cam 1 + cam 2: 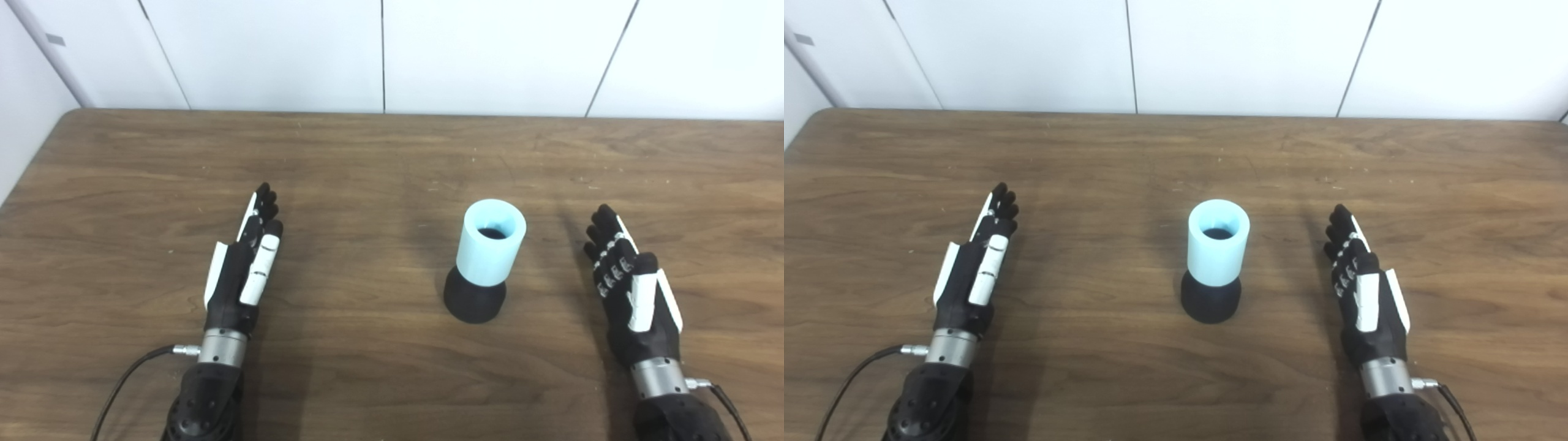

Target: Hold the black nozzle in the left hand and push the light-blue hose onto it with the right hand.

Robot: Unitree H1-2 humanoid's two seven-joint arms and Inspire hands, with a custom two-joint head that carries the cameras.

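Observation:
A light-blue hose (492,246), a short wide tube, stands upright in the middle of the wooden table (380,159). It is seated on a black nozzle (474,297), whose flared base rests on the table below it. My left hand (245,263) lies far to the left of the pair, fingers stretched forward, holding nothing. On the other side, my right hand (631,285) is a short way from the hose, also flat and open. Neither hand touches the hose or the nozzle.
White wall panels (380,55) rise behind the table's far edge. A black cable (128,376) runs from my left wrist, and another leaves my right wrist (726,401).

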